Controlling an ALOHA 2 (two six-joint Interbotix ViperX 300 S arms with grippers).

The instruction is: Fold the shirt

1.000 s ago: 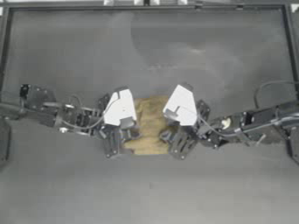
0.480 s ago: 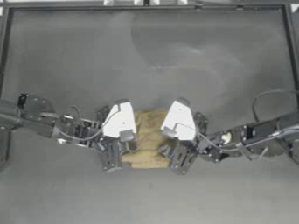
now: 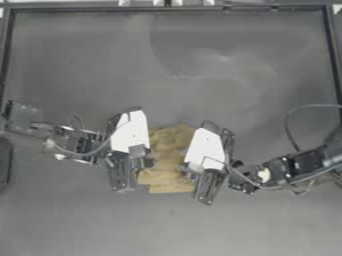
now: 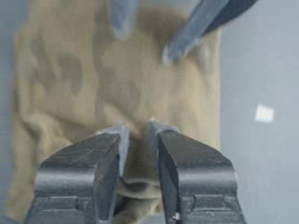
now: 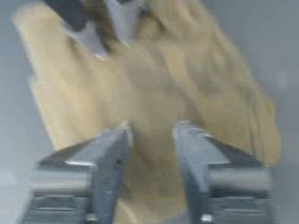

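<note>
**Ana:** Shirt (image 3: 165, 162) sat as a small tan bundle a little below the middle of the top view, on the dark table (image 3: 200, 65), with an arm at each side of it.

**Ben:** And the grippers?

**Ana:** The left gripper (image 3: 122, 184) was at the bundle's left edge, the right gripper (image 3: 206, 194) at its right edge. In the left wrist view, the left gripper (image 4: 138, 127) had its jaws nearly together with a gap between them and the cloth beneath, so it didn't seem to be pinching fabric. In the right wrist view, the right gripper (image 5: 153, 127) had its jaws parted a little, over or around the fabric; I couldn't tell whether they gripped it.

**Ben:** How should that step have been done well?

**Ana:** My judgement: both arms had to act evenly, keeping the two edges level so the fold stayed square, and each pinch had to catch every layer, or the bundle could slump open.
</note>
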